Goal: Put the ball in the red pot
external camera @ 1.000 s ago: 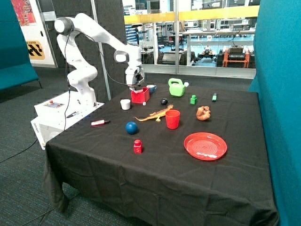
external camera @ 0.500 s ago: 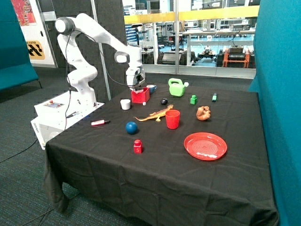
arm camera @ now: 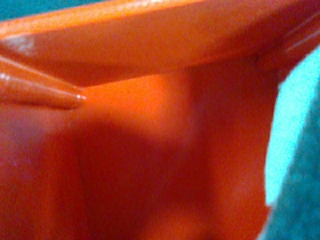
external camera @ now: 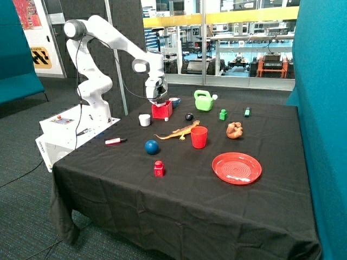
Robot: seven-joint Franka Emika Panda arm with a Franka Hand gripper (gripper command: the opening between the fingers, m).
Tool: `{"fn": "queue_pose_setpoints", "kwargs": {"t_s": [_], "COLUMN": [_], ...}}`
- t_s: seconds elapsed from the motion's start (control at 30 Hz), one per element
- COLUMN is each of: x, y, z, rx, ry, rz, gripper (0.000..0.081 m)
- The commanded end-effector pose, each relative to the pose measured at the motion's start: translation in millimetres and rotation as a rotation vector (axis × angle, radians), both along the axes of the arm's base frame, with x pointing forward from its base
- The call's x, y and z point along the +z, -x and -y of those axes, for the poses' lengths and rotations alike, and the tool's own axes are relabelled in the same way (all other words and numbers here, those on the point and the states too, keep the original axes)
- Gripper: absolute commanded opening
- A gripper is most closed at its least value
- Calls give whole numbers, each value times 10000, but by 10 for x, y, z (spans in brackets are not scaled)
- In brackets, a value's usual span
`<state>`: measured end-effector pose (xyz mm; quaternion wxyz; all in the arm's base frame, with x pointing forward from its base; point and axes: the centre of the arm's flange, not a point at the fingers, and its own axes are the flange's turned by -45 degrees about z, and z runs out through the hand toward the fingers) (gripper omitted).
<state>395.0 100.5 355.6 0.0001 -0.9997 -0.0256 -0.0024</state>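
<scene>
Nearest the front edge of the bench (external camera: pixel 179 216) stood a small red block with a knob (external camera: pixel 159 168), and off to one side of it lay a red plate (external camera: pixel 236 168). Just behind the block sat the ball (external camera: pixel 151 146), dark blue, resting on the black cloth in the open and touching nothing. Beyond it a yellow toy lizard (external camera: pixel 178 131) stretched toward the round red cup (external camera: pixel 199 137), with a brown lumpy toy (external camera: pixel 234 130) further along. A marker pen (external camera: pixel 115 141) lay near the bench's edge on my base's side, and a white cup (external camera: pixel 144 119) stood behind that.

Further back was the red pot (external camera: pixel 161 110), well apart from the ball. My hand (external camera: pixel 156 101) hung right at the pot's rim; I could not tell whether it was released or clenched. My wrist view was filled by the pot's red wall (arm camera: pixel 150 150). To the right of the pot, a green watering can (external camera: pixel 203 101) stood near the far edge.
</scene>
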Motion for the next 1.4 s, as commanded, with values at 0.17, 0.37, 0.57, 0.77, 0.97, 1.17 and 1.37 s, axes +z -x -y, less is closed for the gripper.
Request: {"fn": "queue_pose_setpoints", "kwargs": {"t_s": [0.17, 0.37, 0.57, 0.77, 0.97, 1.17, 1.37], "x": [28, 91, 263, 518, 679, 754, 712], "y": [21, 37, 20, -32, -128, -211, -213], "z": [44, 32, 16, 11, 100, 241, 400], "rx": [70, 157, 358, 629, 512, 387, 91], "ry": [4, 4, 5, 6, 5, 5, 4], "rz": [-48, -48, -48, -48, -48, -48, -48], "gripper": [0, 0, 0, 0, 0, 0, 0]}}
